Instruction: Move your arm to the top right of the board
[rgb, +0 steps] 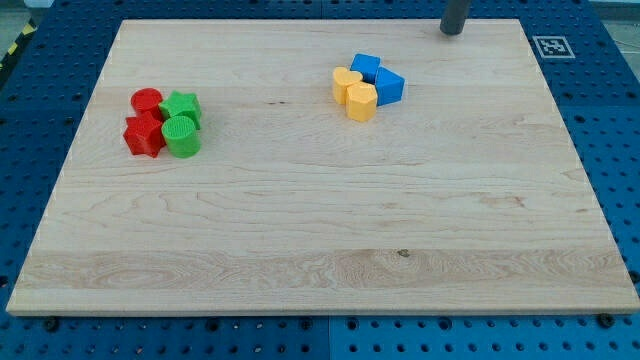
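Tip (453, 32) of my rod rests at the board's (320, 240) far edge, right of centre, touching no block. Yellow blocks (355, 93) and blue blocks (378, 78) cluster nearby; red blocks (146, 122) and green blocks (182, 122) sit far left.

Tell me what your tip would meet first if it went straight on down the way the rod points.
My tip points down at the board near the view's top right edge, so it would meet bare wood. The blue blocks lie well off toward the view's lower left.
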